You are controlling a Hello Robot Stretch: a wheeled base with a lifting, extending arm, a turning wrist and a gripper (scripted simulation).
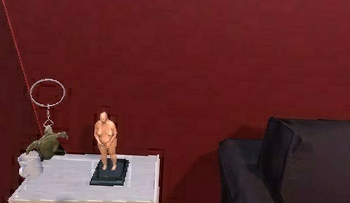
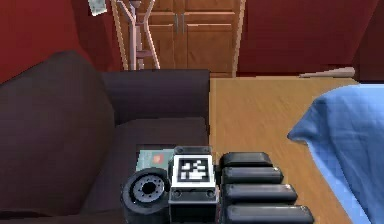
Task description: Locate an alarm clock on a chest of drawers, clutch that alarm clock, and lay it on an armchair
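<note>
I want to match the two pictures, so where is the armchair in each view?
Forward view: the armchair is at the lower right, cut by the right edge.
Arm side view: the armchair spreads over the left half, its seat reaching toward the bottom middle.
Shared landmark: the red wall stands behind the armchair in both views, at the arm side view's upper left.

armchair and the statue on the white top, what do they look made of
Armchair: dark, matte upholstery, probably fabric or dull leather; soft rounded cushions, no shine. Statue: smooth orange-tan figure, perhaps clay or resin, on a dark flat base.
</note>
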